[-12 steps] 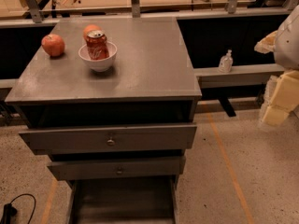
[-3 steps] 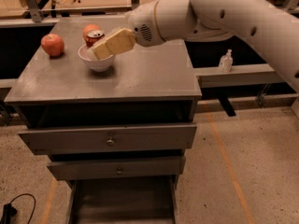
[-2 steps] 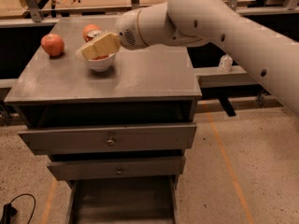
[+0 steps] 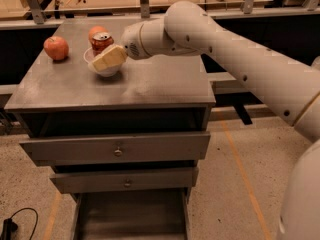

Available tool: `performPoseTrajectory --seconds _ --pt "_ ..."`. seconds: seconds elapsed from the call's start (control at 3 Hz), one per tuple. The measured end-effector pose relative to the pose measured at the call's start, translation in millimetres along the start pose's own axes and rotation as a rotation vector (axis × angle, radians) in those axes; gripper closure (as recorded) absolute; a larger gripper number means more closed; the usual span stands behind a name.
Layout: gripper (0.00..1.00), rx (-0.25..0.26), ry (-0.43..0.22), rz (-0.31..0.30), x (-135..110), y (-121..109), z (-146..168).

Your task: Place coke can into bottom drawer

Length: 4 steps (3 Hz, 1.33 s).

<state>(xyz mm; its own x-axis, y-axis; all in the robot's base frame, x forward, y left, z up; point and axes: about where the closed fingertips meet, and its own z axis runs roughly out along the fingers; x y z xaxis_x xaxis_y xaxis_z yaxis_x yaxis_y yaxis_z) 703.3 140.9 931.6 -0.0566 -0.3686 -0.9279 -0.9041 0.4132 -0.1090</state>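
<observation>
The red coke can [image 4: 102, 42] stands upright in a small white bowl [image 4: 111, 70] on the grey cabinet top [image 4: 150, 79], at the back left. My gripper [image 4: 105, 60] reaches in from the right on the white arm and sits right in front of the can, over the bowl, covering the can's lower part. The bottom drawer [image 4: 131, 219] is pulled open below, and its grey floor shows with nothing on it.
A red apple [image 4: 56, 48] lies at the cabinet top's left edge. An orange [image 4: 95, 31] sits just behind the can. Two shallower drawers with round knobs [image 4: 118, 152] are closed above the open one. A black cable [image 4: 15, 223] lies on the floor at left.
The arm has swung in from the right across the cabinet top. The gripper has moved left and down to the bowl, close in front of the can. The can has not moved.
</observation>
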Motion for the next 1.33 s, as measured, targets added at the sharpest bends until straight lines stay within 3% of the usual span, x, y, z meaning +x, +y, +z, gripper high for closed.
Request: performPoseTrajectory --seconds 0.33,0.67,1.33 --pt "0.00 0.016 -0.024 -0.022 -0.6 -22.1 18.0" --pt "0.16 0.010 -0.044 -0.011 -4.5 -36.2 33.5" --pt "0.63 -0.072 -0.022 0.020 -1.3 -37.9 42.9"
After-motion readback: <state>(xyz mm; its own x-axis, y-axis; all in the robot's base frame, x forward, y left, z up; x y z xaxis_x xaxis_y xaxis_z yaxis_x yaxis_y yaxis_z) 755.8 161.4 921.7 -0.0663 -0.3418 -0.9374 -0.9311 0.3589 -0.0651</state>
